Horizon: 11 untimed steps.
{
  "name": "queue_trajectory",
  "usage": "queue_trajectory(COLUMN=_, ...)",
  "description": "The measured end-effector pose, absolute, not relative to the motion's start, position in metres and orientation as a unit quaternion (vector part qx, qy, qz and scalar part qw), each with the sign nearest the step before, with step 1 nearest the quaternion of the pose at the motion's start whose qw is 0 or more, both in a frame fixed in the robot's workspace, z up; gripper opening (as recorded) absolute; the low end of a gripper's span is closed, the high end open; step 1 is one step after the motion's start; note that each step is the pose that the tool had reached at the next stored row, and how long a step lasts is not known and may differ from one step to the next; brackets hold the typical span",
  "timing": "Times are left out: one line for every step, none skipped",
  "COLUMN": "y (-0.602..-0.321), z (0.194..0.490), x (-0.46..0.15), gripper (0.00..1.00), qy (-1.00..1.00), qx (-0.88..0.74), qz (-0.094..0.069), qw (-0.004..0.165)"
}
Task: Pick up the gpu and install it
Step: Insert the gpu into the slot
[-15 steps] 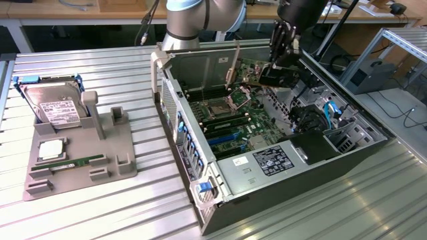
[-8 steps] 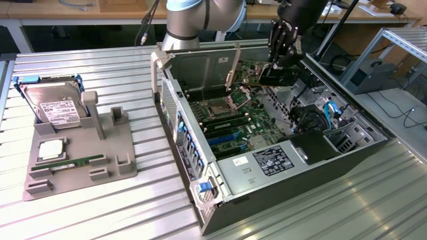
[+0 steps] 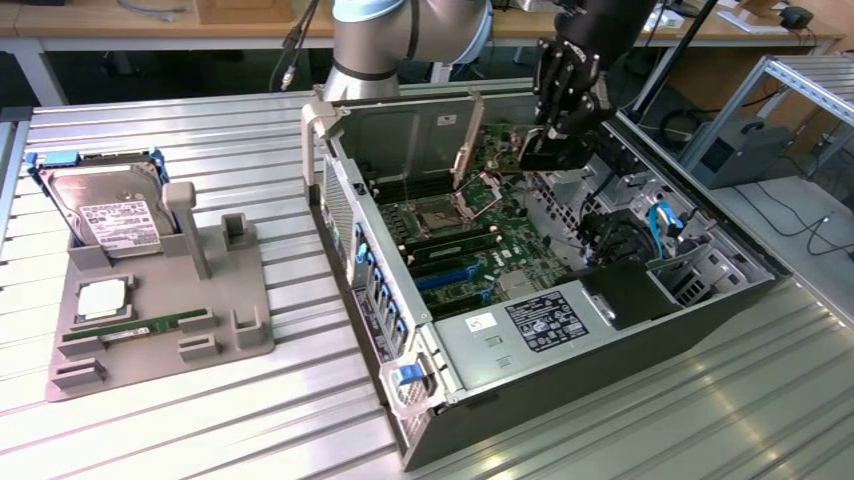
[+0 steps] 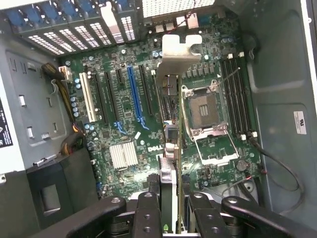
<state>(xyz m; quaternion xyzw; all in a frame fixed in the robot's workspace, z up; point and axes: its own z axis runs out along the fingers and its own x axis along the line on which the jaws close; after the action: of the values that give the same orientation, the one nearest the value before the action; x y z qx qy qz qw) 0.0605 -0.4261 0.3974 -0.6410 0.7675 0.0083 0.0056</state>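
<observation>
You see your black two-fingered gripper (image 3: 551, 138) pinching the thin flat gpu card with silver bracket (image 4: 170, 173) edge-on, over the green motherboard (image 4: 114, 124) inside the open grey computer case (image 3: 400, 125); seemingly not yet seated

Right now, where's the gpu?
The gpu is in the gripper, edge-on over the motherboard between the blue slot and CPU socket, right of centre in the exterior view.

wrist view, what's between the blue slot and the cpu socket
The gpu, edge-on between the fingers, with its silver bracket; the wrist view shows it.
</observation>
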Motion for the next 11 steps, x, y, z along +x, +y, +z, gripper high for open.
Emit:
queue_trajectory(y=-0.4261, z=0.3973, x=0.0605, gripper=0.27, qy=0.765, qx=-0.644, qz=0.008, qw=0.006)
queue_trajectory(y=-0.4261, z=0.3973, x=0.0605, gripper=0.27, qy=0.761, qx=-0.648, qz=0.008, qw=0.006)
queue_trajectory(y=-0.4261, z=0.3973, x=0.0605, gripper=0.27, qy=0.757, qx=-0.654, qz=0.008, qw=0.005)
queue_trajectory(y=-0.426, z=0.3973, x=0.0605, gripper=0.27, qy=0.752, qx=-0.659, qz=0.008, qw=0.005)
queue_trajectory(y=-0.4261, z=0.3973, x=0.0605, gripper=0.27, qy=0.748, qx=-0.664, qz=0.008, qw=0.005)
queue_trajectory(y=-0.426, z=0.3973, x=0.0605, gripper=0.27, qy=0.743, qx=-0.67, qz=0.009, qw=0.005)
queue_trajectory(y=-0.426, z=0.3973, x=0.0605, gripper=0.27, qy=0.736, qx=-0.677, qz=0.009, qw=0.005)
queue_trajectory(y=-0.4261, z=0.3973, x=0.0605, gripper=0.27, qy=0.732, qx=-0.681, qz=0.009, qw=0.005)
queue_trajectory(y=-0.4261, z=0.3973, x=0.0605, gripper=0.27, qy=0.729, qx=-0.685, qz=0.009, qw=0.005)
queue_trajectory(y=-0.4261, z=0.3973, x=0.0605, gripper=0.27, qy=0.724, qx=-0.689, qz=0.009, qw=0.005)
queue_trajectory(y=-0.4261, z=0.3973, x=0.0605, gripper=0.27, qy=0.721, qx=-0.693, qz=0.009, qw=0.005)
